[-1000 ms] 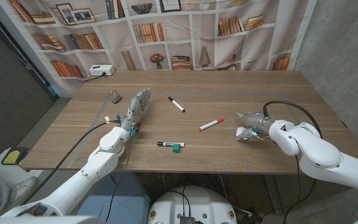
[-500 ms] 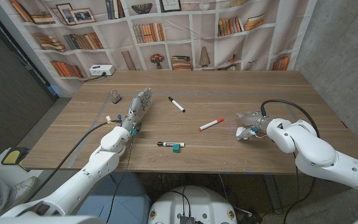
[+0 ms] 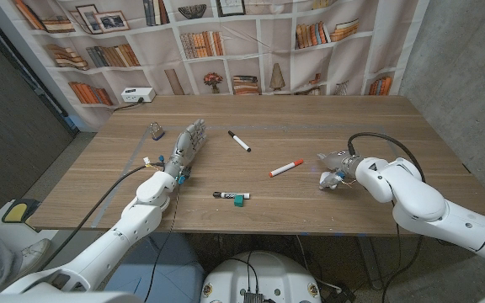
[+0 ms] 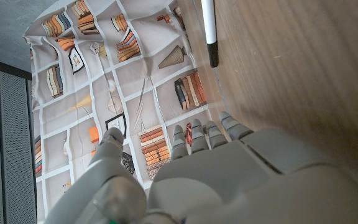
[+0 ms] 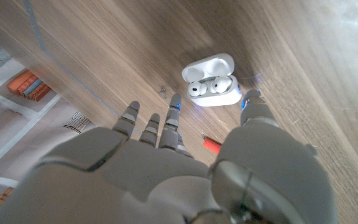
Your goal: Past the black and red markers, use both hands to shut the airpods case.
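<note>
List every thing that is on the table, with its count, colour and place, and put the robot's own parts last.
black marker: 1, white barrel with black cap, far middle.
red marker: 1, white with red cap, right of middle.
capped marker: 1, white with black cap, beside a teal block, near middle edge.
padlock: 1, metallic, far left, beside the left hand.
airpods case: 1, white, lid open, at the right hand.
power strip: 1, white, far left corner.
left hand: 1, grey, open.
right hand: 1, grey, open.

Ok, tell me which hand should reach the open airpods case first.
The right hand. In its wrist view the open airpods case lies on the table just beyond its fingertips, lid up, earbuds showing. The left hand stands across the table, past the black marker and red marker.
</note>
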`<action>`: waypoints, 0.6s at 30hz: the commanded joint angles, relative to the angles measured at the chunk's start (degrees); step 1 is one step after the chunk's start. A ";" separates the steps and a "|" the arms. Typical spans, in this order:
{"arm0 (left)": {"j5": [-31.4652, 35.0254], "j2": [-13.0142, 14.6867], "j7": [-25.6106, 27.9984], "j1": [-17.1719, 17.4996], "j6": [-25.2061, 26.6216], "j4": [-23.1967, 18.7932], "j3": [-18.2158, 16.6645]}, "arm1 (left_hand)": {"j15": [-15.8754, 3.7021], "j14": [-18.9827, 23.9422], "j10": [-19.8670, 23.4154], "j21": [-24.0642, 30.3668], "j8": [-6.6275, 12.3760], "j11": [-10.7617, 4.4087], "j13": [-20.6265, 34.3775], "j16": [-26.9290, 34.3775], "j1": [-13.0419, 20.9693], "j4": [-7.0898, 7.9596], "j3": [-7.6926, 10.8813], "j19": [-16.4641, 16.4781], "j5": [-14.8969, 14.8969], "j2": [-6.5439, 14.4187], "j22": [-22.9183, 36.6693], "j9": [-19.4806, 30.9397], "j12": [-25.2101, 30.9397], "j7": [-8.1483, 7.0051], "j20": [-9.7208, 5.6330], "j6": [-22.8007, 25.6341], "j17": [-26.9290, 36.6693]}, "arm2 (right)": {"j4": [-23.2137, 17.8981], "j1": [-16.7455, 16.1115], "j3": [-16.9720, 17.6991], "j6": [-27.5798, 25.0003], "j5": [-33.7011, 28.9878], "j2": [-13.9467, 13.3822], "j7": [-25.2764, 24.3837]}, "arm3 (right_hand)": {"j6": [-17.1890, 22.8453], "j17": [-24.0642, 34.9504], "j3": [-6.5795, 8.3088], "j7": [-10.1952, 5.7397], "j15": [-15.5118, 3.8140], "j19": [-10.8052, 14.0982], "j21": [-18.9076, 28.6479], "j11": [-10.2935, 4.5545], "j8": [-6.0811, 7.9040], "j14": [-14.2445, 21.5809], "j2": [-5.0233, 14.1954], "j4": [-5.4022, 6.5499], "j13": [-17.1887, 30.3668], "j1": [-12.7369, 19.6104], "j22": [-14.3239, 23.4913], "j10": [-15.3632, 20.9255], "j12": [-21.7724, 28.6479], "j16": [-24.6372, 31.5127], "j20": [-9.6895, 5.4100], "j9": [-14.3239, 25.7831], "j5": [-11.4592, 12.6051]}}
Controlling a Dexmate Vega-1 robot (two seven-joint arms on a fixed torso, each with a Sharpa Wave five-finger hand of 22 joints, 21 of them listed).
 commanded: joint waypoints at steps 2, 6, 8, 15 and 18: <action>-0.53 -0.39 -0.73 -0.17 -0.57 1.22 -0.08 | 0.18 0.37 0.40 -0.16 0.02 0.03 0.30 0.19 0.72 -0.03 -0.21 0.03 0.14 -0.17 0.20 0.08 0.10 0.00 0.28 0.09 0.04 | 0.82 0.52 -0.19 0.89 -2.75 1.69 2.77 | -9.83 0.16 0.30 -0.64 0.22 1.12 0.56 -0.04 0.71 1.15 0.00 0.08 0.32 0.98 0.05 1.41 0.62 0.34 -0.10 0.34 -0.08; -0.44 -0.49 -0.74 -0.25 -0.47 1.25 0.06 | 0.18 0.38 0.39 -0.12 0.01 0.01 0.30 0.19 0.78 -0.05 -0.23 0.16 0.14 -0.17 0.19 0.08 0.09 0.07 0.20 0.06 0.04 | 0.74 -0.07 0.28 0.98 -2.81 1.65 2.55 | -9.31 0.16 0.32 -0.62 0.20 1.87 0.76 -0.19 0.90 1.71 0.03 0.15 0.45 1.12 0.05 2.36 1.03 0.47 -0.57 0.33 -0.21; -0.47 -0.51 -0.68 -0.20 -0.37 1.19 0.08 | 0.20 0.35 0.42 -0.13 0.01 -0.02 0.30 0.18 0.81 -0.06 -0.23 0.16 0.14 -0.16 0.19 0.08 0.09 0.07 0.17 0.04 0.04 | 0.75 -0.31 0.46 1.11 -2.77 1.63 2.48 | -9.20 0.17 0.32 -0.65 -0.11 2.23 0.82 -0.38 0.92 2.08 0.03 0.19 0.53 1.17 0.05 2.75 1.22 0.56 -0.90 0.33 -0.29; -0.59 -0.63 -0.79 -0.04 -0.54 1.25 0.09 | 0.20 0.36 0.45 -0.19 0.01 0.03 0.30 0.19 0.88 -0.07 -0.26 0.00 0.13 -0.16 0.19 0.08 0.10 0.10 0.30 0.05 0.04 | 0.32 -1.16 1.10 0.88 -3.15 1.47 2.68 | -8.49 0.18 0.33 -0.81 -0.95 3.06 0.90 -1.12 1.11 3.14 0.03 0.28 0.77 1.38 0.05 3.94 1.79 0.77 -1.37 0.31 -0.43; -1.43 -1.06 -1.49 -0.08 -0.87 1.65 -0.11 | 0.24 0.39 0.52 -0.19 0.02 0.03 0.31 0.20 0.87 -0.06 -0.30 0.01 0.11 -0.21 0.19 0.08 0.12 0.11 0.28 0.05 0.04 | 0.12 -1.50 1.54 0.99 -2.93 1.30 2.54 | -8.47 0.19 0.34 -0.94 -0.97 3.09 0.83 -1.14 1.08 3.35 0.09 0.32 0.87 1.44 0.05 4.71 2.16 0.77 -1.55 0.31 -0.46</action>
